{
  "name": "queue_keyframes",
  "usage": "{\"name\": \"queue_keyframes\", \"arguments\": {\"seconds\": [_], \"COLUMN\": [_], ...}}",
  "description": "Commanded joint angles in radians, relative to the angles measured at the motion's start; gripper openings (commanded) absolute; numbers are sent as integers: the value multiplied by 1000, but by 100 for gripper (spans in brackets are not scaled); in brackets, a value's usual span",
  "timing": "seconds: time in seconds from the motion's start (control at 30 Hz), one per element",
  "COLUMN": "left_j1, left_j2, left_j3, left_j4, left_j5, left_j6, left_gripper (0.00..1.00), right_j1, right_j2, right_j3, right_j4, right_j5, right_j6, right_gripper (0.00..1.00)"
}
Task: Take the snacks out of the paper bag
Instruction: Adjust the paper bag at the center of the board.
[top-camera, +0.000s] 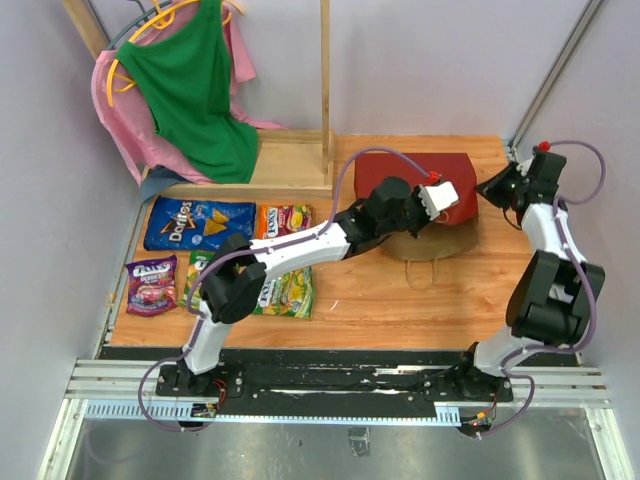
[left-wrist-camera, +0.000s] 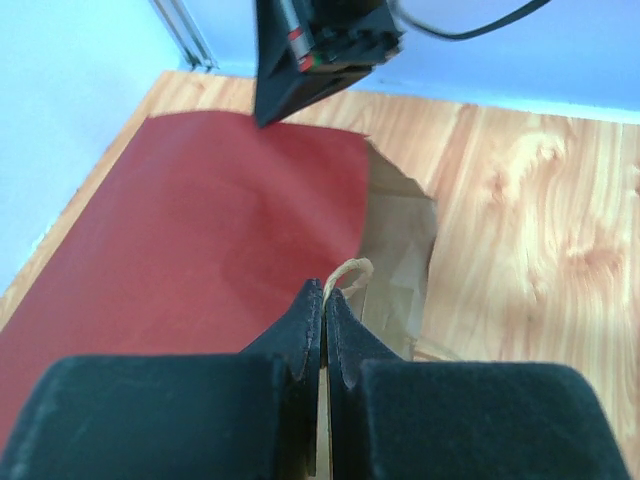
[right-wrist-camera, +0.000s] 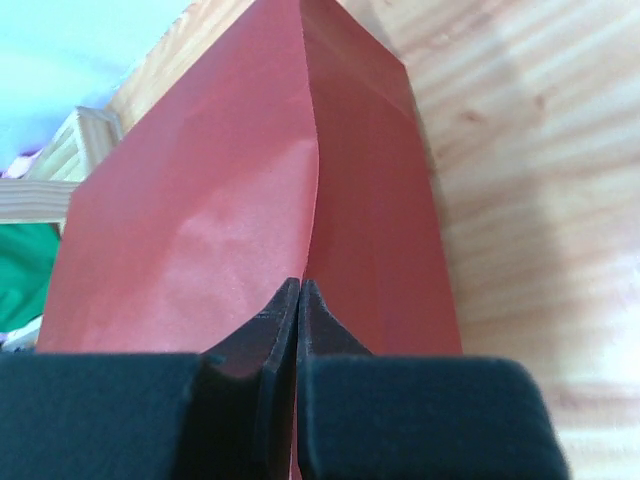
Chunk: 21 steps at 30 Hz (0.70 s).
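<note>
Paper bag (top-camera: 400, 165): lies on its side toward the far right of the desk (top-camera: 400, 312), dark red outside, with its brown kraft mouth facing the near edge.
Cord handle (top-camera: 432, 270): one thin loop lies flat on the wood in front of the mouth; in the left wrist view a loop of cord curls up just past the fingertips.
Left gripper (left-wrist-camera: 325, 288): reaches across from the left to the bag's mouth. Its jaws are pressed together on a thin pale cord of the bag's handle, with red paper to their left and kraft lining to their right.
Right gripper (right-wrist-camera: 300, 285): sits at the bag's right side. Its jaws are pinched tight on a raised fold of the red paper, which runs away from them as a sharp ridge.
Snacks: all those I can see lie out on the left half of the desk, well apart from the bag.
Doritos bag (top-camera: 198, 223): blue, flat, farthest back.
Orange packet (top-camera: 285, 219): just right of the Doritos.
Purple packet (top-camera: 152, 284): nearest the left edge.
Yellow-green packet (top-camera: 287, 293): partly under the left arm.
Inside of bag: too dark and narrow for me to tell.
Clothes: a green top (top-camera: 195, 90) over a pink garment (top-camera: 118, 115), on hangers at the back left.
</note>
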Motion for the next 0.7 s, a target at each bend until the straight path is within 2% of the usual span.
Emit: {"name": "queue_keyframes", "arguments": {"seconds": [0.0, 0.13, 0.27, 0.3, 0.37, 0.4, 0.43, 0.5, 0.57, 0.67], "left_j1": [-7, -7, -7, -7, -7, -5, -5, -4, 11, 57], "left_j2": [97, 164, 172, 172, 171, 168, 164, 149, 138, 142], "left_j3": [167, 282, 287, 286, 283, 280, 272, 245, 235, 287], "left_j4": [-62, -128, -138, -141, -152, -162, -173, -171, -181, -259], "left_j5": [-37, -32, -26, -26, -30, -29, -32, -60, -57, 31], "left_j6": [-23, -27, 1, 9, 27, 43, 71, 129, 154, 132], "left_gripper": [1, 1, 0, 1, 1, 0, 0, 0, 1, 1], "right_j1": [-12, -11, -11, -11, -11, -10, -9, -8, -9, -10], "right_j2": [150, 183, 123, 104, 47, 9, -33, -130, -237, -412], "right_j3": [199, 269, 266, 263, 239, 219, 191, 125, 51, -114], "right_j4": [-42, -81, -118, -130, -139, -139, -139, -128, -124, -86], "right_j5": [-186, -202, -164, -162, -164, -161, -154, -135, -86, 12], "right_j6": [-64, -98, -134, -138, -136, -131, -127, -112, -86, -20], "right_gripper": [1, 1, 2, 13, 57, 71, 78, 87, 92, 95]}}
